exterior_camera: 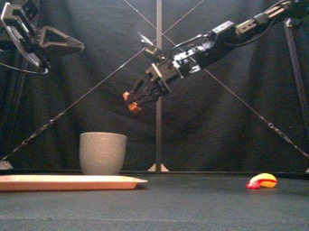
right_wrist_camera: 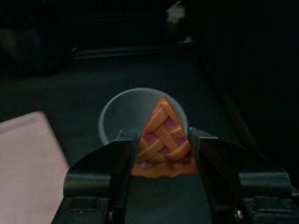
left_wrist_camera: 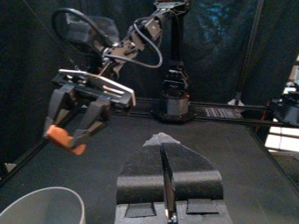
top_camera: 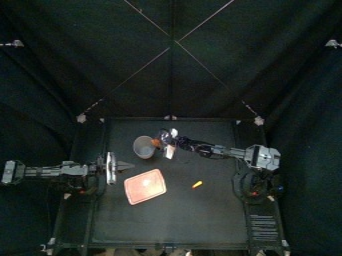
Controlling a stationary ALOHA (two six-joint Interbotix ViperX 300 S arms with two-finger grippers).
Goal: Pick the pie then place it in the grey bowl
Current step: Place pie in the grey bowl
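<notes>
We held the pie (right_wrist_camera: 162,136) over the grey bowl (exterior_camera: 103,152).
The right wrist view showed right fingers (right_wrist_camera: 218,162) clamped on it; the left wrist view showed left fingers (left_wrist_camera: 146,171) together.

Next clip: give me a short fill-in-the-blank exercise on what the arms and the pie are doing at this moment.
1. The right gripper is shut on the ____.
2. The pie is held in the air, ____ than the rim of the grey bowl.
3. The flat tray on the table near the grey bowl is ____ in colour.
4. The left gripper rests at the table's left side with its jaws ____.
Missing words: pie; higher; pink; shut.
</notes>
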